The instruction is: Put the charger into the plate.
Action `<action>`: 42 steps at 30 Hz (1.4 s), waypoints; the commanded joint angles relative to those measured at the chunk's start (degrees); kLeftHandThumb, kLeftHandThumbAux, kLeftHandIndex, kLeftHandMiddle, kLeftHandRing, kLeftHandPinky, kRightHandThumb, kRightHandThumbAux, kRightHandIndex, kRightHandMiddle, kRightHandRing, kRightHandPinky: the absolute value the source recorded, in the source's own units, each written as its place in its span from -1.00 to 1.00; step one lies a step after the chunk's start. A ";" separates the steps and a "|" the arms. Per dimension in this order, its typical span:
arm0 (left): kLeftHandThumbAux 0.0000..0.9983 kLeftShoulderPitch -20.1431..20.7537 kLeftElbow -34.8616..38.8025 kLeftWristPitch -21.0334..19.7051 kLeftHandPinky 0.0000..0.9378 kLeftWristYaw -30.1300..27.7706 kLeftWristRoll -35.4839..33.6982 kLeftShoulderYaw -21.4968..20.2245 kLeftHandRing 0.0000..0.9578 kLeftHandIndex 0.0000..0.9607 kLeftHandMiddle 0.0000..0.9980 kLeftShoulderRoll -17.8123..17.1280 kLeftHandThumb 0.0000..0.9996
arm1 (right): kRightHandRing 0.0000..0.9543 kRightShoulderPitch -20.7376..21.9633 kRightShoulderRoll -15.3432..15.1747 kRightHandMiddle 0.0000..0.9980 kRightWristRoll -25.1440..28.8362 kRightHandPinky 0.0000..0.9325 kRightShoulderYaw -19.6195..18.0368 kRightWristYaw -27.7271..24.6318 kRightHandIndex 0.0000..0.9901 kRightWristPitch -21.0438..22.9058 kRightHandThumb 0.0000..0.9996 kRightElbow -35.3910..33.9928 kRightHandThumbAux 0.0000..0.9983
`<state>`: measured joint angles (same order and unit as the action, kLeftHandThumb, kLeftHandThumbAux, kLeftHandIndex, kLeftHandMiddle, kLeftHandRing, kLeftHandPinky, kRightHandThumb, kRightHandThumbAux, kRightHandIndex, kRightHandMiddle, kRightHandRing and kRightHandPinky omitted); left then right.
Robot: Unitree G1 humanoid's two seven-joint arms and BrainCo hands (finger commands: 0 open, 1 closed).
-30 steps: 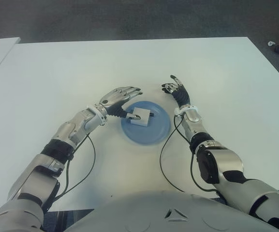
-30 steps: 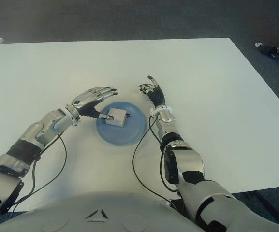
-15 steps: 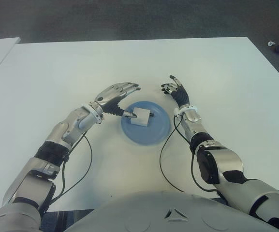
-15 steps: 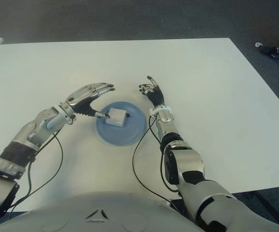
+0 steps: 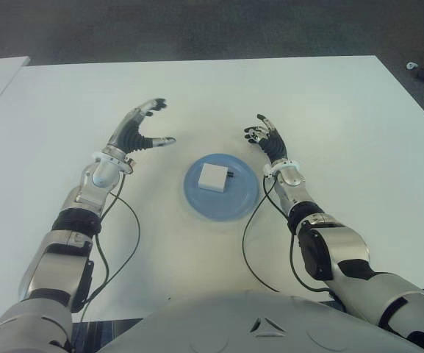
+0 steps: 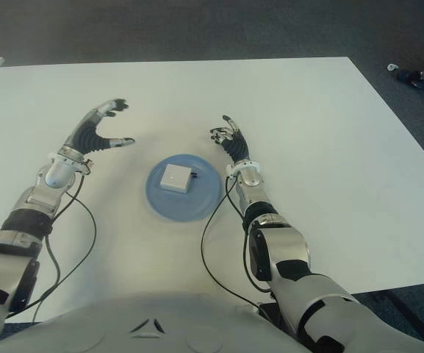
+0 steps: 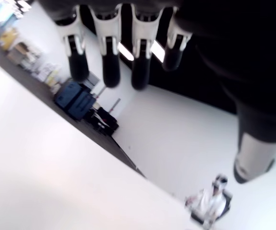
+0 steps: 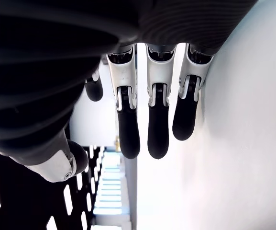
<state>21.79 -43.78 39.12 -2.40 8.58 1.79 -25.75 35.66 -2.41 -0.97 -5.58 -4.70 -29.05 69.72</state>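
Your left hand (image 5: 134,134) has let go and pulled back over the counter (image 5: 65,110), fingers spread. The charger (image 5: 213,177) now lies in the plate (image 5: 230,206). Your right hand (image 5: 265,137) shows beside the plate, fingers relaxed and empty.

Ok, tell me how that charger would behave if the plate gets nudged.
The white charger is a squat block lying flat in the blue plate, so it probably won't tip or roll. It likely stays rigid. On the smooth plate it might slide. Both hands are open and clear of it.
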 commanded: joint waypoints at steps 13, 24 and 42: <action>0.18 -1.28 -13.65 -2.96 -1.00 -16.80 -24.56 -15.83 -1.00 -1.00 -1.00 14.29 -0.97 | -0.29 -4.87 0.60 -0.35 -1.04 -0.33 1.07 0.27 -0.85 3.69 -1.00 2.96 0.22; 0.11 -3.40 -11.76 -3.32 -1.00 -15.98 -23.13 -15.13 -1.00 -1.00 -1.00 15.66 -1.00 | -0.32 -5.14 0.46 -0.38 -1.50 -0.37 1.32 0.83 -0.86 3.36 -1.00 2.71 0.20; 0.04 -4.46 -9.96 -6.96 -1.00 -13.21 -19.82 -13.93 -1.00 -1.00 -1.00 16.43 -1.00 | -0.35 -5.53 0.48 -0.40 -1.54 -0.39 1.68 1.90 -0.85 3.34 -1.00 2.19 0.18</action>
<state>17.19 -53.58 33.57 -17.29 -12.55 -12.52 -9.64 34.16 -2.25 -2.01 -4.00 -3.07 -29.10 69.24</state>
